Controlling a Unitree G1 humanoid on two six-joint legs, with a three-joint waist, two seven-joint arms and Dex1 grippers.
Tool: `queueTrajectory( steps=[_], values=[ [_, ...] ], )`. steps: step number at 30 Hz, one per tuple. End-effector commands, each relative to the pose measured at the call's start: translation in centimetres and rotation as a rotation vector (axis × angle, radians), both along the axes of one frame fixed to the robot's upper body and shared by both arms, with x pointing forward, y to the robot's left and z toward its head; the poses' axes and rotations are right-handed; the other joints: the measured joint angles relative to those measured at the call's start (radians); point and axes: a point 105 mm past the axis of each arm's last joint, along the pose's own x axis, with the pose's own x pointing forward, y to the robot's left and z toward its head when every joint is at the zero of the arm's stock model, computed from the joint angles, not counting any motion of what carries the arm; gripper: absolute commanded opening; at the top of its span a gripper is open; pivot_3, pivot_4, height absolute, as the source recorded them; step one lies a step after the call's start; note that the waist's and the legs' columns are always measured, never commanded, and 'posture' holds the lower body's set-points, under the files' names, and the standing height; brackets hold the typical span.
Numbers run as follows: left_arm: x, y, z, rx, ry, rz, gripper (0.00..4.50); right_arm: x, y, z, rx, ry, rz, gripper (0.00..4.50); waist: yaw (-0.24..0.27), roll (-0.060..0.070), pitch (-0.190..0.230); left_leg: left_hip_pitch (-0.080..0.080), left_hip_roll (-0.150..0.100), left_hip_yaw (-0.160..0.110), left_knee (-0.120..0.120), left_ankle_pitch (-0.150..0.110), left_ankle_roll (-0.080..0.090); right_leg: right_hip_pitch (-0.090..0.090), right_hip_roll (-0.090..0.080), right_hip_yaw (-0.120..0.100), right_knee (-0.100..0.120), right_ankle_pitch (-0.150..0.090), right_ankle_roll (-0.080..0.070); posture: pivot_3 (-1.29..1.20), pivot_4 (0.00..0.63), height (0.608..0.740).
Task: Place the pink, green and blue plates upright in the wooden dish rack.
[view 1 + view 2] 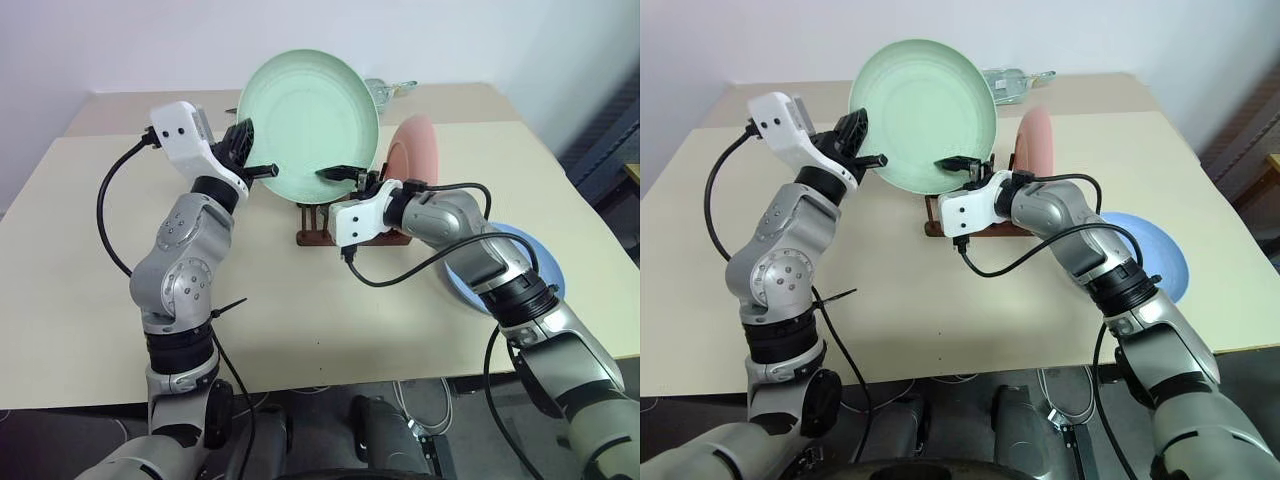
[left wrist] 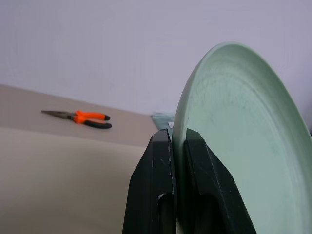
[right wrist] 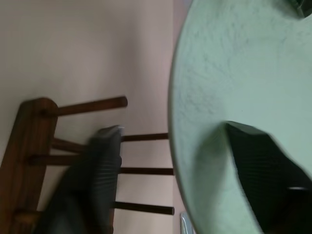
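The pale green plate (image 1: 305, 120) is held up on edge above the table, its face toward me. My left gripper (image 1: 262, 170) is shut on its left rim; the left wrist view has both black fingers (image 2: 163, 161) pinching the edge. My right gripper (image 1: 345, 178) straddles the plate's lower right rim, open, with one finger on the face and the other standing off behind it. Just below stands the dark wooden dish rack (image 1: 312, 235), where the pink plate (image 1: 415, 148) stands upright at the right end. The blue plate (image 1: 1160, 255) lies flat on the table under my right arm.
Orange-handled pliers (image 2: 80, 117) lie on the far table behind the plate. A clear glass item (image 1: 1015, 82) sits at the back, right of the green plate. The table's right edge runs close past the blue plate. The rack's pegs (image 3: 146, 170) stand just behind my right gripper.
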Motion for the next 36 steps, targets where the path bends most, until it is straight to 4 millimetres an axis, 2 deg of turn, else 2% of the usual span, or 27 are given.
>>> queueTrajectory(
  steps=[1,3,4,5,7,8,10,11,12,14,15,16,18,19,20,21,24,27,33,36],
  values=[
    [-1.0,0.2,1.9,-0.004,-0.082,0.0,0.0,0.1,0.0,1.8,0.037,-0.068,0.004,1.24,-0.001,0.0,0.0,0.0,0.0,0.0,0.0,0.0,0.0,0.0,0.0,0.0,0.0,0.0,0.0,0.0,0.15,0.74],
    [-0.8,1.1,1.9,-0.046,-0.081,0.03,0.75,0.1,0.0,2.1,0.047,-0.096,0.005,0.21,-0.004,0.0,0.0,0.0,0.0,0.0,0.0,0.0,0.0,0.0,0.0,0.0,0.0,0.0,0.0,0.0,0.15,0.74],
    [-0.7,1.9,2.4,-0.105,-0.094,0.054,1.06,0.0,0.0,2.4,0.057,-0.112,0.008,0.0,-0.003,0.0,0.0,0.0,0.0,0.0,0.0,0.0,0.0,0.0,0.0,0.0,0.0,0.0,0.0,0.0,0.15,0.74],
    [-0.6,2.5,2.8,-0.146,-0.104,0.069,1.61,-0.1,0.0,2.5,0.064,-0.123,0.01,0.0,-0.001,0.0,0.0,0.0,0.0,0.0,0.0,0.0,0.0,0.0,0.0,0.0,0.0,0.0,0.0,0.0,0.15,0.74],
    [-0.8,6.2,4.5,-0.278,-0.185,0.211,2.62,-0.2,-0.1,3.5,0.125,-0.134,0.009,0.0,0.0,-0.001,0.001,0.0,0.0,0.0,0.0,0.0,0.0,0.0,0.0,0.0,0.0,0.0,0.0,0.0,0.15,0.74],
    [-0.8,8.5,4.6,-0.305,-0.196,0.317,3.13,-0.5,-0.2,4.4,0.186,-0.135,0.012,0.0,0.0,-0.002,0.001,0.0,0.0,0.0,0.0,0.0,0.0,0.0,0.0,0.0,0.0,0.0,0.0,0.0,0.15,0.74],
    [-0.9,11.2,4.5,-0.295,-0.202,0.451,4.09,-0.8,-0.5,5.5,0.277,-0.129,0.015,0.0,-0.002,-0.001,0.001,0.0,0.0,0.0,0.0,0.0,0.0,0.0,0.0,0.0,0.0,0.0,0.0,0.0,0.15,0.74],
    [-0.9,12.4,4.3,-0.205,-0.201,0.521,4.09,-1.2,-0.9,6.5,0.363,-0.11,0.024,0.0,-0.002,-0.001,0.001,0.001,0.0,0.0,-0.001,0.0,0.0,0.0,0.0,0.0,0.0,0.0,0.0,0.0,0.15,0.74],
    [-0.7,12.1,3.9,-0.069,-0.203,0.506,4.09,-2.1,-1.2,7.7,0.521,-0.026,0.057,0.0,-0.003,-0.001,0.001,0.001,0.0,0.0,-0.001,0.0,0.0,0.0,0.0,0.0,0.0,0.0,0.0,0.0,0.15,0.74],
    [0.1,10.0,1.7,0.178,-0.168,0.382,4.09,-3.8,-2.0,9.6,0.871,0.222,0.148,0.0,-0.003,-0.001,0.001,0.001,0.001,-0.001,-0.003,0.0,0.0,0.0,0.001,0.0,0.0,0.0,0.0,0.0,0.15,0.74],
    [0.2,9.3,0.8,0.232,-0.154,0.332,4.09,-4.3,-2.2,9.9,0.95,0.304,0.177,0.0,0.001,-0.001,0.001,0.001,0.001,-0.001,-0.003,0.0,0.0,0.0,0.001,0.0,0.001,0.0,0.0,0.0,0.15,0.74],
    [0.3,7.7,-0.6,0.306,-0.133,0.234,4.09,-4.6,-2.5,10.2,1.048,0.398,0.196,0.0,0.007,0.0,0.002,0.0,0.0,-0.001,-0.002,0.0,0.0,0.0,0.001,0.0,0.001,0.0,-0.001,0.0,0.15,0.74],
    [-1.0,3.3,-4.8,0.451,-0.069,-0.073,4.09,-5.2,-3.0,9.5,1.18,0.636,0.213,0.0,0.009,0.0,0.002,-0.001,-0.001,-0.002,0.001,0.0,0.0,0.001,0.0,0.0,0.0,0.0,-0.002,0.0,0.15,0.74],
    [-2.1,1.6,-6.5,0.504,-0.054,-0.208,4.09,-5.5,-3.1,9.2,1.206,0.706,0.213,0.0,0.009,0.0,0.002,0.0,-0.001,-0.002,0.001,-0.001,0.001,0.002,0.0,0.0,0.0,-0.001,-0.004,0.0,0.15,0.74],
    [-3.4,0.3,-7.7,0.465,-0.016,-0.338,4.09,-5.5,-3.4,8.9,1.243,0.766,0.202,0.0,0.005,0.0,0.002,0.0,-0.001,-0.002,0.001,-0.001,0.002,0.003,-0.001,0.0,0.0,-0.002,-0.005,0.0,0.15,0.74],
    [-4.2,-0.5,-8.4,0.426,0.023,-0.424,4.09,-5.5,-3.7,8.8,1.275,0.805,0.189,0.0,0.001,0.0,0.002,0.0,-0.001,-0.002,0.0,-0.001,0.002,0.002,-0.001,0.0,-0.001,-0.003,-0.006,0.0,0.15,0.74],
    [-6.5,-2.4,-10.3,0.499,0.083,-0.618,4.09,-5.0,-4.5,8.4,1.335,0.88,0.136,0.0,-0.003,0.003,0.004,-0.002,0.001,-0.001,0.0,-0.001,0.002,-0.002,0.0,0.0,0.001,-0.004,-0.008,0.0,0.15,0.74],
    [-7.5,-3.1,-11.0,0.522,0.107,-0.691,4.09,-4.8,-4.9,8.1,1.348,0.924,0.112,0.0,-0.006,0.009,0.004,0.001,0.003,-0.001,-0.002,-0.001,0.002,-0.003,0.002,0.0,0.004,-0.006,-0.012,0.0,0.15,0.74],
    [-7.8,-3.9,-11.2,0.537,0.109,-0.718,4.09,-4.3,-5.1,6.8,1.334,1.01,0.066,0.0,-0.004,0.01,0.004,0.0,0.002,0.0,-0.001,-0.001,0.003,-0.002,0.002,0.0,0.004,-0.006,-0.012,0.0,0.15,0.74],
    [-8.0,-4.1,-11.4,0.537,0.112,-0.723,4.09,-3.5,-5.1,5.8,1.316,1.027,0.007,0.0,-0.003,0.01,0.004,0.0,0.002,0.0,-0.001,-0.001,0.003,-0.002,0.002,0.0,0.004,-0.006,-0.012,0.0,0.15,0.74]
  ],
)
